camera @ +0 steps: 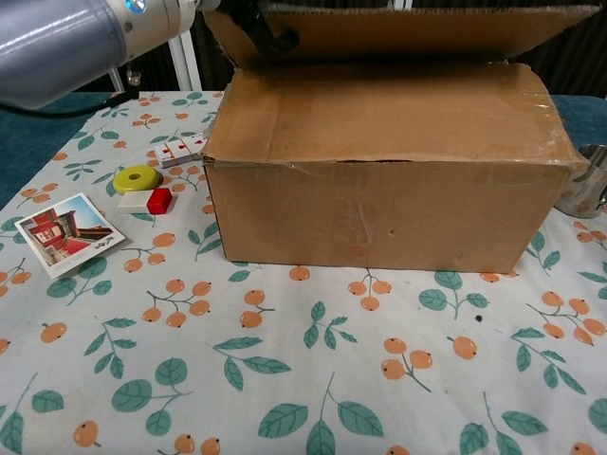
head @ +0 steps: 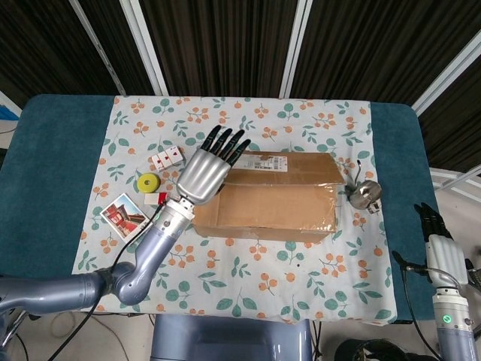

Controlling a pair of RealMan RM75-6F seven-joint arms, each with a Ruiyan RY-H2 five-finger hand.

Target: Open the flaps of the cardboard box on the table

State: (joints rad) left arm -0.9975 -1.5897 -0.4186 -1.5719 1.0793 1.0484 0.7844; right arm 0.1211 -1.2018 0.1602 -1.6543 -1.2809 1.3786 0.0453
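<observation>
The brown cardboard box lies in the middle of the floral cloth, and the chest view shows its front wall. Its far top flap, the one with the white label, is lifted; in the chest view it stands raised above the box. My left hand hovers over the box's left end with its fingers spread, touching the underside of that flap. The near flap still lies flat. My right hand hangs off the table's right edge, fingers straight, holding nothing.
A metal cup stands right of the box. Left of the box lie playing cards, a yellow ring, a red and white block and a photo card.
</observation>
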